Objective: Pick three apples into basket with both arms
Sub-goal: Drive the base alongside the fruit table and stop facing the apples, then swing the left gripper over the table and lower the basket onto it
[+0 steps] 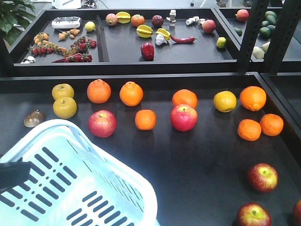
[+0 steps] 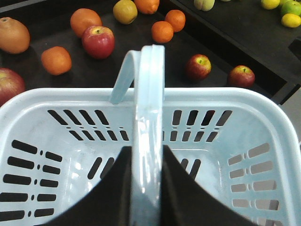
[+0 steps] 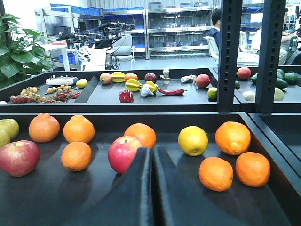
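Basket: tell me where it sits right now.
Front view: the basket fills the lower-left corner, over the dark table, its rim just below a pink-red apple.

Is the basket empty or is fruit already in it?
Empty: the basket shows a bare slotted floor in the left wrist view, and two dark red apples lie outside it.

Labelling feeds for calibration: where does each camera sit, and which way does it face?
Front: high, looking down over the table; basket lower left, dark arm part at left edge.
Left wrist: above the basket, looking in; left pincer clamps its handle.
Right wrist: low, facing across the fruit; right pincer shut.
Shared: front and left wrist show the basket and dark red apples.
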